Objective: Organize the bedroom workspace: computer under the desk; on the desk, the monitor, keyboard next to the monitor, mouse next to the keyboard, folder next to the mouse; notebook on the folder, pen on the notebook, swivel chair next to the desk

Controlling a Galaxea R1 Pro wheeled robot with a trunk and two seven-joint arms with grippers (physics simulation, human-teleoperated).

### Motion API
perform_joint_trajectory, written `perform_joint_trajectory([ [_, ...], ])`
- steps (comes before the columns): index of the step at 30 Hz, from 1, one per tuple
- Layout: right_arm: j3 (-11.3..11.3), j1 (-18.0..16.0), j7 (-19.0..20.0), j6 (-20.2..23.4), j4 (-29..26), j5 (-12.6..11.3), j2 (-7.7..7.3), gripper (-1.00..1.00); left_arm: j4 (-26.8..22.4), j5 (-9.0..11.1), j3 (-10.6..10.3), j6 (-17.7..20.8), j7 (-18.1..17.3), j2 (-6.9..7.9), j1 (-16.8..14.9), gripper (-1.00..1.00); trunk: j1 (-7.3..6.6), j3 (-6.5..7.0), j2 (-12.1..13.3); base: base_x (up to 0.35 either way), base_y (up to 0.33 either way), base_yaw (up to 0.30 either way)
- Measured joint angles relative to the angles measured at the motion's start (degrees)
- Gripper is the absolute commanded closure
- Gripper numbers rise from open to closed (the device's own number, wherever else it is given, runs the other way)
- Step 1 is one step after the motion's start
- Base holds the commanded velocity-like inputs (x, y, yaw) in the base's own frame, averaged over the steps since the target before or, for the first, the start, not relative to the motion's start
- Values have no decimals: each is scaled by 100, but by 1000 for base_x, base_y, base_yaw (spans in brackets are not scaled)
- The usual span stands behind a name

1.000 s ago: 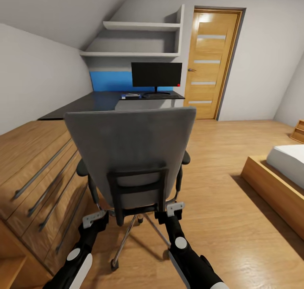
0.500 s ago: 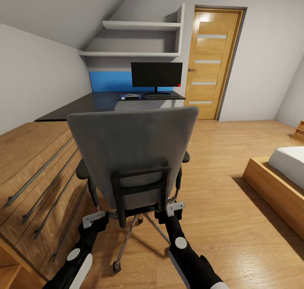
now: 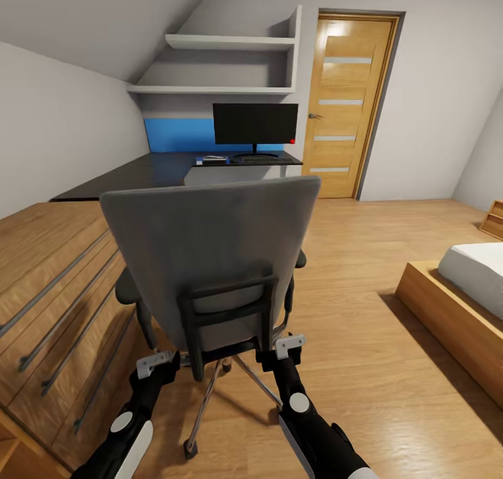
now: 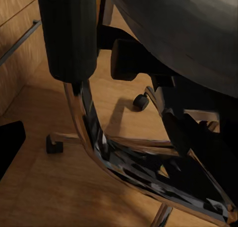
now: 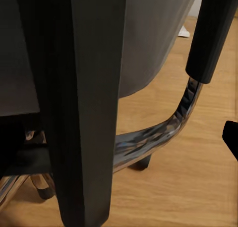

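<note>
The swivel chair (image 3: pixel 209 269) stands in the middle of the room with its tall grey back turned to the robot, well short of the desk (image 3: pixel 150 171). It blocks most of the path ahead and hides its own seat.

Both arms reach low toward the chair's underside. The left gripper (image 3: pixel 155 362) sits at the lower left of the backrest frame and the right gripper (image 3: pixel 285 347) at the lower right, each close to the chrome tubes beneath the seat. In the left wrist view a curved chrome bar (image 4: pixel 94 137) and a black armrest post (image 4: pixel 69 33) cross right in front of the camera; in the right wrist view a broad black strut (image 5: pixel 84 103) stands in front of another chrome tube (image 5: pixel 168 125). Whether either set of fingers is apart, together or clamped on the frame, I cannot tell.

The monitor (image 3: pixel 255 124) stands on the far end of the desk, with small flat things beside its stand that are too small to name. A low wooden cabinet (image 3: pixel 49 283) with long bar handles runs along the left, close beside the chair. A wooden door (image 3: pixel 347 105) is beyond the desk, wall shelves (image 3: pixel 223 63) hang above it, and a bed (image 3: pixel 461 290) lies at the right.
</note>
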Motion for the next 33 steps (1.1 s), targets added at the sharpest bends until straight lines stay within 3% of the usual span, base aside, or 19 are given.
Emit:
perform_joint_trajectory([
  [10,-4,1,-10,-1,2,-5,0,-100,-3,0,2,2,-1,0,2,-100,-1,-1,-1,37,23,0],
  [23,-7,2,-3,-1,7,-24,0,-100,-3,0,2,3,-1,0,2,-100,-2,-1,0,230,174,0],
  [33,-12,1,-5,-3,9,-34,0,-100,1,9,1,1,5,0,1,-100,-2,-1,0,264,28,0],
])
